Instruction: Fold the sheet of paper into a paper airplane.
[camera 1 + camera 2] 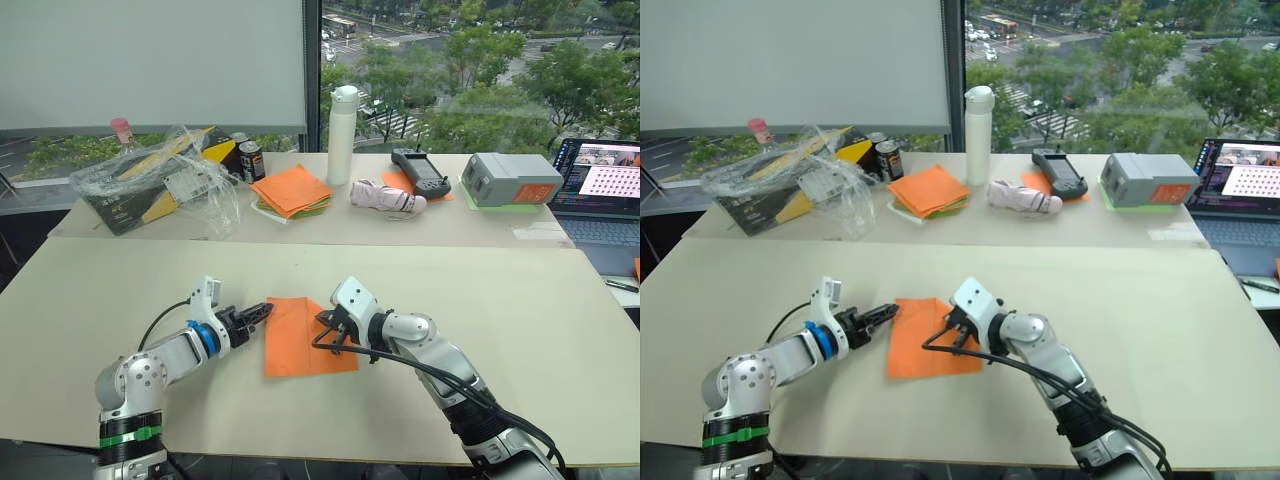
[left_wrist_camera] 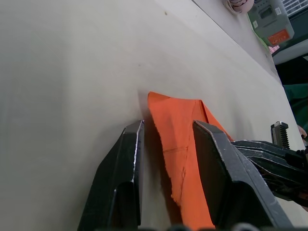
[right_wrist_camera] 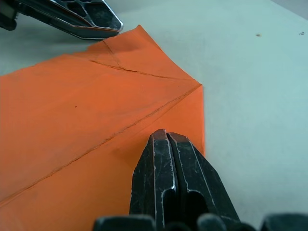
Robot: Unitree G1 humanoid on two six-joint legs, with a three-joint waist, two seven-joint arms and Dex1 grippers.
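Note:
The sheet of paper [image 1: 297, 348] is bright orange and lies flat on the near table [image 1: 100, 290], with crease lines across it and one corner folded over [image 3: 190, 115]. My left gripper [image 1: 262, 311] is at the sheet's left edge. In the left wrist view its fingers [image 2: 130, 159] stand open with the slightly lifted paper edge [image 2: 175, 120] between them. My right gripper [image 1: 328, 336] is shut and its tips [image 3: 166, 137] press down on the paper near the folded corner. The two grippers lie about one gripper-length apart across the sheet.
On the far table [image 1: 480, 225] are a stack of orange and green sheets [image 1: 291, 190], a white bottle [image 1: 342, 122], a dark can [image 1: 251, 160], a plastic-wrapped box [image 1: 160, 180], a handheld controller [image 1: 420, 170] and a grey box [image 1: 512, 178]. A laptop [image 1: 605, 190] sits at the right.

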